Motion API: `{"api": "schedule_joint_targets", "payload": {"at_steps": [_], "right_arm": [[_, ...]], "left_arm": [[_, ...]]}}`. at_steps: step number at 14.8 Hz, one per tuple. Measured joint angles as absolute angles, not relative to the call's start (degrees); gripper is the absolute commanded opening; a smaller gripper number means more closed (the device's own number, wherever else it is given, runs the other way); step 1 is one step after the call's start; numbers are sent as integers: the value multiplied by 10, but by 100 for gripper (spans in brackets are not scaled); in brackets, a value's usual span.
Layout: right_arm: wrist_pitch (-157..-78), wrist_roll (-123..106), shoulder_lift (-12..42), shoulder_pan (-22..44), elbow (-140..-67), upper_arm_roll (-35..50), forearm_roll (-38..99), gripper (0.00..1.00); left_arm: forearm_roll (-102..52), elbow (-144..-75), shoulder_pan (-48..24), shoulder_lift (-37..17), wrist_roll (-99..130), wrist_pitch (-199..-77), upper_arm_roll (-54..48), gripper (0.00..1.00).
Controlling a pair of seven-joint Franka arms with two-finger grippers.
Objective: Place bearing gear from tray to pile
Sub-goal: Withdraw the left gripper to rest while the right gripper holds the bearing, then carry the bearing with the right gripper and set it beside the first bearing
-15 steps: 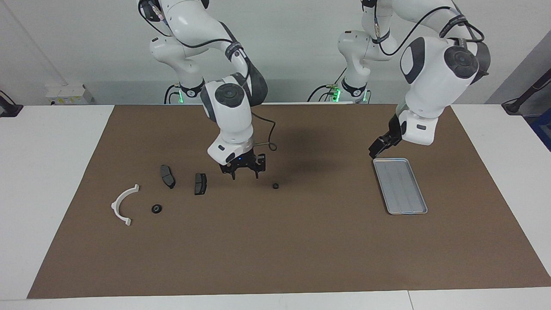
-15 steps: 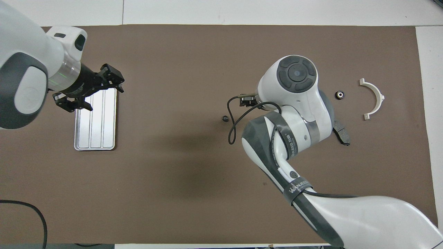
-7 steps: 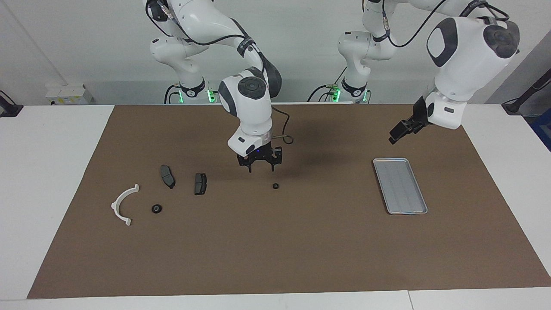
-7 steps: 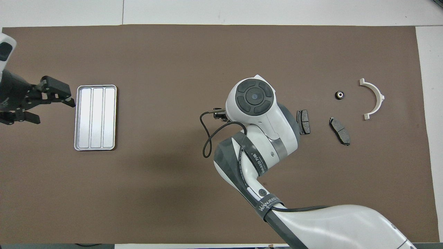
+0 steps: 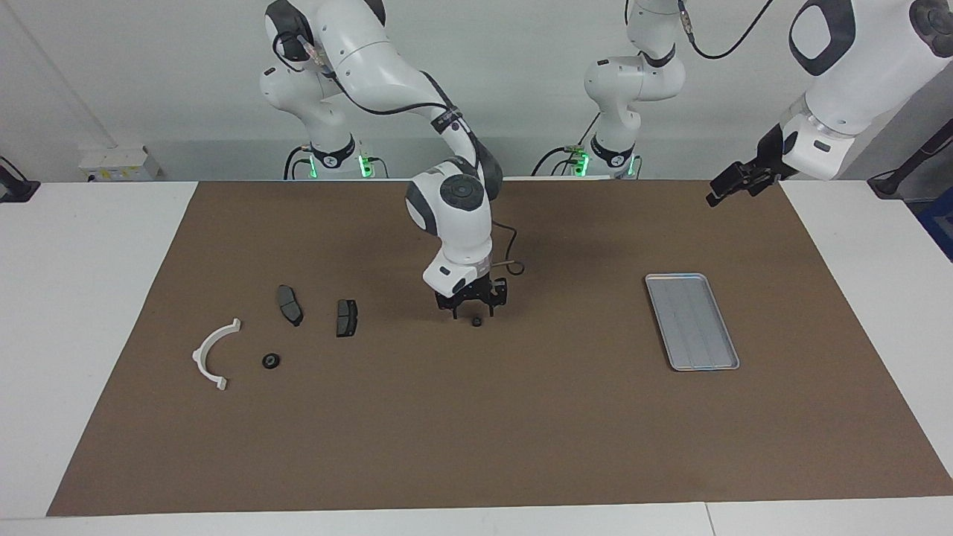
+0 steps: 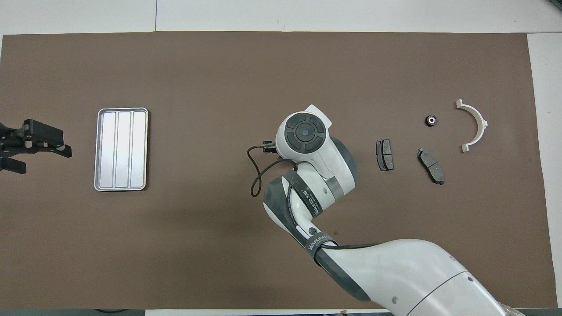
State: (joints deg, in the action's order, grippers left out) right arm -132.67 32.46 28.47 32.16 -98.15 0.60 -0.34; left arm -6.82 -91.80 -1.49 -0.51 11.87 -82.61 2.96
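Hanging low over the brown mat (image 5: 476,447), the right gripper (image 5: 474,311) is seen with its fingers spread, one on each side of the small dark bearing gear (image 5: 476,321), which lies on the mat between the tray (image 5: 692,321) and the pile (image 5: 283,327), apart from both. The left gripper (image 5: 733,182) is held high over the mat edge at the left arm's end of the table, and its fingers are spread wide.

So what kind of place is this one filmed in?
Probably a robotics lab: two arms at a white table with a brown mat, plain wall, and a staged tray and small mechanical parts.
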Motion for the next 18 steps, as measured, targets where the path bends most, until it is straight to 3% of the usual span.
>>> {"api": "schedule_joint_targets", "payload": {"at_steps": [7, 8, 10, 11, 13, 14, 18], "right_arm": [[-1347, 325, 302, 324, -981, 6, -3, 74], [-1347, 325, 302, 326, -981, 6, -3, 70], [-1351, 325, 305, 329, -981, 6, -3, 52], [-1353, 325, 306, 329, -981, 6, -3, 36], [-1354, 325, 308, 329, -981, 6, -3, 17], [-1354, 325, 308, 329, -981, 6, -3, 3], [-1354, 322, 308, 329, -981, 4, -6, 0]], "left_arm": [[-14, -936, -3, -4, 84, -870, -5, 100], [-11, -939, -3, -4, 83, -880, -9, 100], [-11, -950, -3, -2, 80, -894, -9, 100], [-11, -957, -2, -2, 79, -903, -9, 100], [-11, -967, -2, -2, 78, -912, -9, 100], [-11, -969, -2, -1, 78, -912, -9, 100], [-11, -972, -2, -1, 77, -912, -9, 100]]}}
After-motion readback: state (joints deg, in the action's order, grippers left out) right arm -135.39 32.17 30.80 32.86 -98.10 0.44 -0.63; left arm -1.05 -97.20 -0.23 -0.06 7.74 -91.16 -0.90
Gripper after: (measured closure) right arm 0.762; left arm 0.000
